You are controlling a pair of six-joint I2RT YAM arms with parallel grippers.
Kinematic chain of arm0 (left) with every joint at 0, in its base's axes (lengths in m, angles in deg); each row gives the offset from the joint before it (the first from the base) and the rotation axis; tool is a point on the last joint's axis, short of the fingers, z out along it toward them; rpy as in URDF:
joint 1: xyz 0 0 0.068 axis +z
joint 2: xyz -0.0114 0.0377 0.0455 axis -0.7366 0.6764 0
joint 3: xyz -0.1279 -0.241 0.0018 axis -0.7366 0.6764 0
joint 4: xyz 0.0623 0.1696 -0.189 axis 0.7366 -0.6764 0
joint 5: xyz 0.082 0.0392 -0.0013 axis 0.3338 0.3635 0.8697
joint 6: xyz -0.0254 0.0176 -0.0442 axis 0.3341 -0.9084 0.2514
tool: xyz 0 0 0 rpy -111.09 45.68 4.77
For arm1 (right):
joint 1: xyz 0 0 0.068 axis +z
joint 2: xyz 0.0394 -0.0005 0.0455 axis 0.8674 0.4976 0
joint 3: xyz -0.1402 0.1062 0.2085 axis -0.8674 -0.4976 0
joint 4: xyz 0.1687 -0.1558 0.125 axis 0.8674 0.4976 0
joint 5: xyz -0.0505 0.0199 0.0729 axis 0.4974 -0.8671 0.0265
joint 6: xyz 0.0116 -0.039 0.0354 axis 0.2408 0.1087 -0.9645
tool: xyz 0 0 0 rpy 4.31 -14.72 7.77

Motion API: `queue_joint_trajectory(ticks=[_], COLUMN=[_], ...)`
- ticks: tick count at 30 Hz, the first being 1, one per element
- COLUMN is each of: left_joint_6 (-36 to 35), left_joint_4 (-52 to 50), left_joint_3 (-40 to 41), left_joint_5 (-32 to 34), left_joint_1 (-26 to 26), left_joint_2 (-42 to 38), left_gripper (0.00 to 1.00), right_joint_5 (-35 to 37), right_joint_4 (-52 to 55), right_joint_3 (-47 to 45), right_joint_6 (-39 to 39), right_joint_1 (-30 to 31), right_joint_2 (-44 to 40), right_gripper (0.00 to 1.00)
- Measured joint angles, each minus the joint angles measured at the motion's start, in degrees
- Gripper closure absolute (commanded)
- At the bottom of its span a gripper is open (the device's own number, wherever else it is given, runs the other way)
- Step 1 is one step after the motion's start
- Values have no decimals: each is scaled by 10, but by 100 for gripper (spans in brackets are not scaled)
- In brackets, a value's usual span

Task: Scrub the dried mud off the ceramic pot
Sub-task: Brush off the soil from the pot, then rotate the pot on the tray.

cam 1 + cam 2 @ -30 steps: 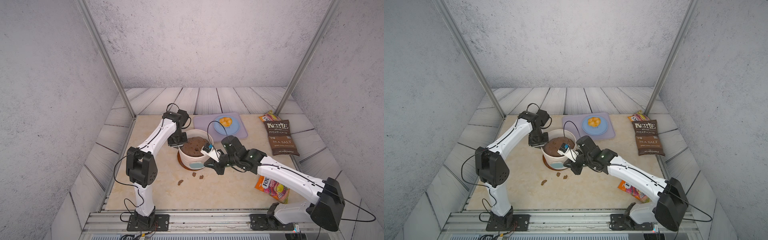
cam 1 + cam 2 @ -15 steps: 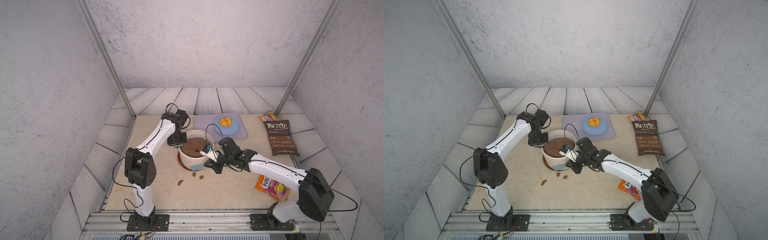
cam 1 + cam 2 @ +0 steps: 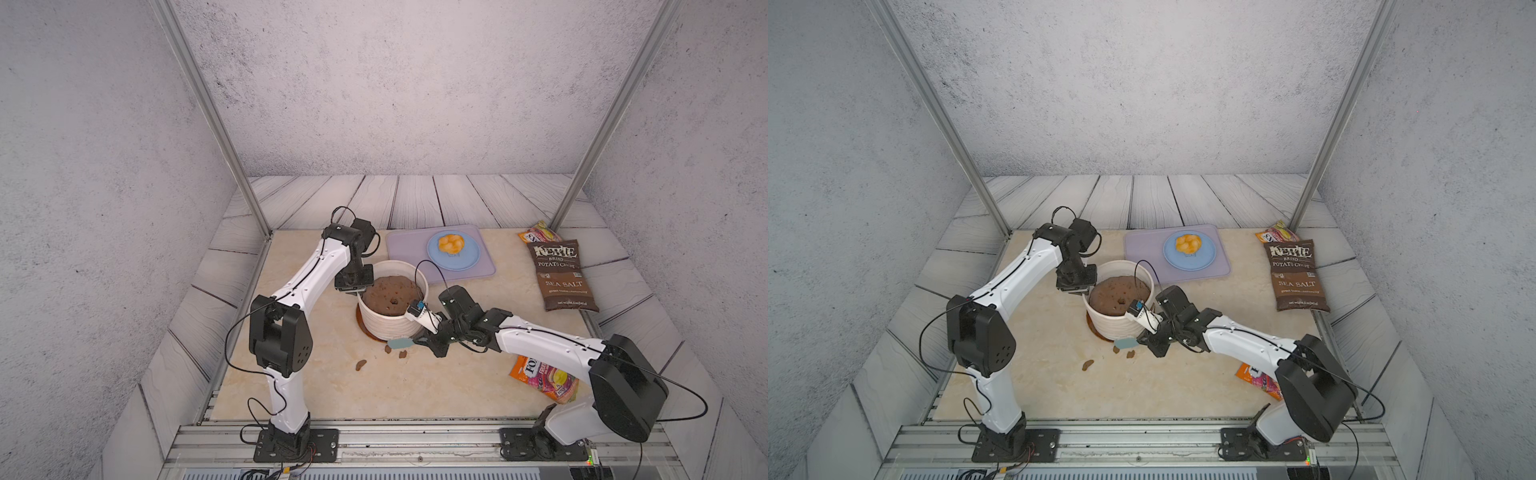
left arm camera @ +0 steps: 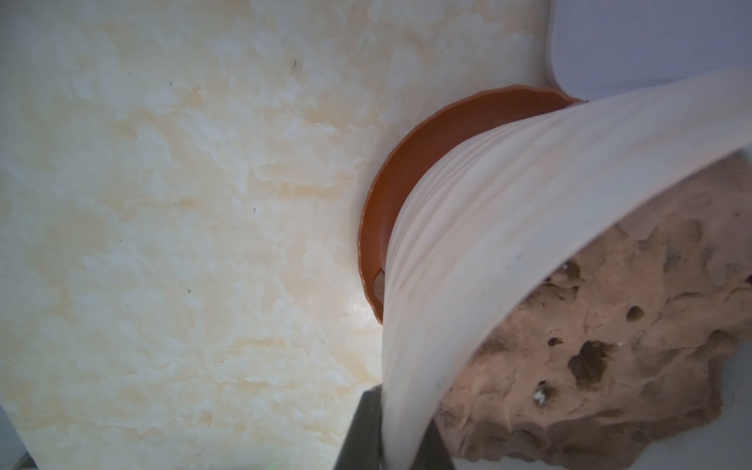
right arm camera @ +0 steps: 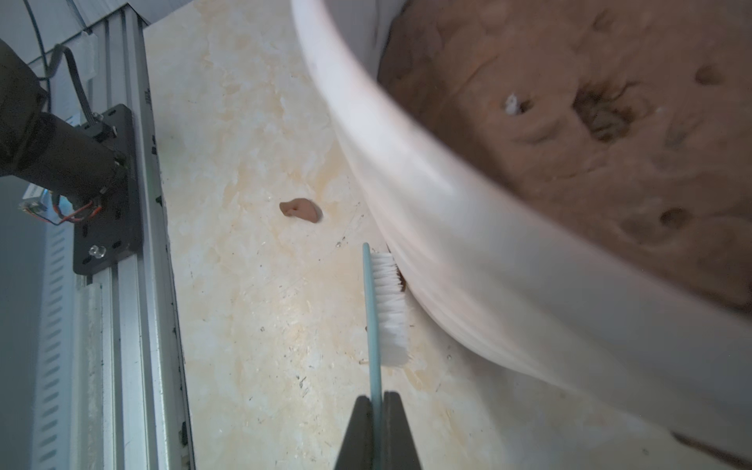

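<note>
Now the right gripper (image 5: 376, 396), pinching the brush (image 5: 386, 309), is sliding it lower down the ceramic pot (image 3: 386, 326) wall — the left gripper (image 4: 401, 411) is still clamping its rim — dried mud (image 3: 360, 365) flakes are lying on the tabletop (image 3: 332, 395) nearby.

The brush (image 3: 400, 343) slides lower on the near wall of the ceramic pot (image 3: 382, 322) — head now at its base — while the right arm's elbow (image 3: 623, 386) swings left.
</note>
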Motion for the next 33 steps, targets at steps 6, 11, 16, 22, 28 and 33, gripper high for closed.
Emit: queue_joint_trajectory(ticks=[6, 11, 16, 22, 28, 33], left_joint_6=[-7, -22, -60, -120, -200, -264], left_joint_4=[-11, -21, -21, -12, -17, -18], left_joint_3=[-13, -28, -39, -50, -90, -115], left_joint_5=[2, 11, 28, 34, 27, 19], left_joint_1=[0, -2, -3, 0, 8, 15], left_joint_2=[9, 21, 28, 36, 63, 80], left_gripper=[100, 100, 99, 99, 100, 100], right_joint_5=[12, -8, -26, -36, -36, -36], right_joint_4=[23, 36, 69, 108, 122, 126], right_joint_3=[-7, 1, 34, 71, 78, 78], right_joint_6=[-30, -51, -53, -53, -54, -63], right_joint_1=[28, 35, 35, 35, 35, 35], right_joint_2=[-36, -77, -82, -91, -102, -113], right_gripper=[100, 100, 100, 100, 100, 100])
